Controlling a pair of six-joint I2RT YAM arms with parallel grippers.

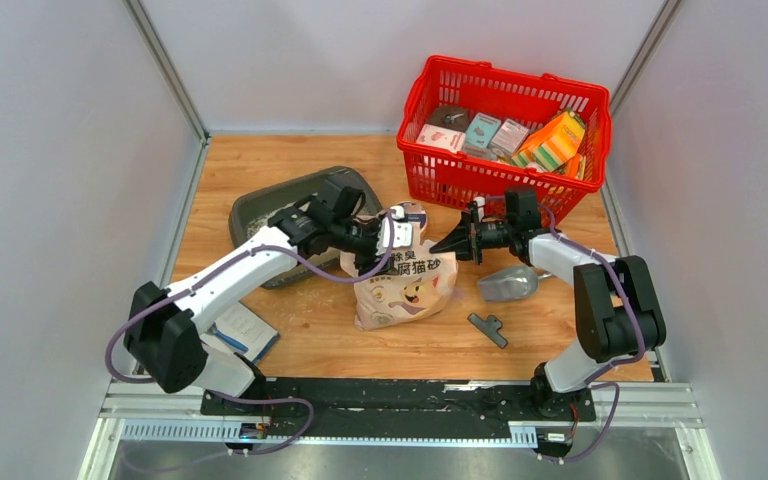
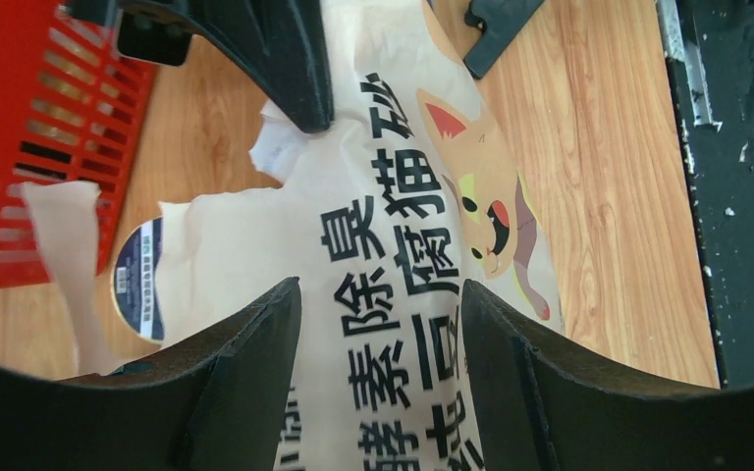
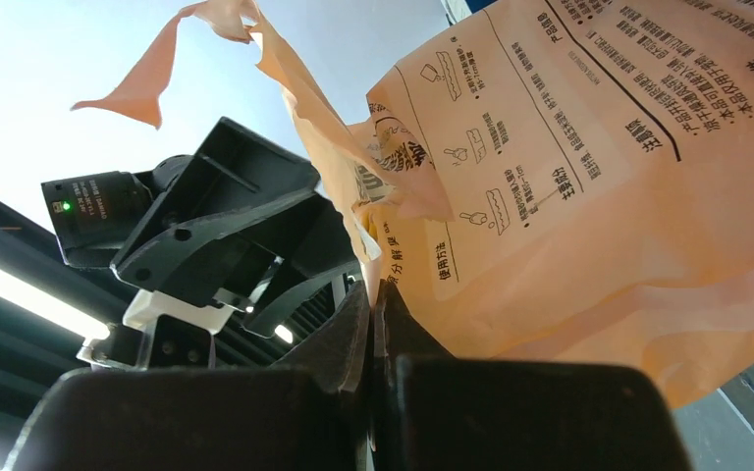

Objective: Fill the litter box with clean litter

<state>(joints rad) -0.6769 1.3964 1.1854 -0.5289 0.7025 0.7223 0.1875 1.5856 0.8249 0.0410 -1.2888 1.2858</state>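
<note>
- While the right gripper (image 3: pixel 371 304), jaws pressed together, pinches the litter bag (image 1: pixel 405 290) by its torn top, close the left gripper (image 2: pixel 381 294), jaws spread, on its body.
- Tip it leftward into the litter box (image 1: pixel 260 210), just far-left of it; the clean litter is hidden inside.

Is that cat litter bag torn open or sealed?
Torn open: the litter bag has a ragged top edge with loose paper strips.

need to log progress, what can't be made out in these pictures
litter box: top view, left arm covers part of it, so that part's contents are hidden
litter bag: inside unseen in every view, behind its torn top
red basket: top view, labels on its packages too small to read
</note>
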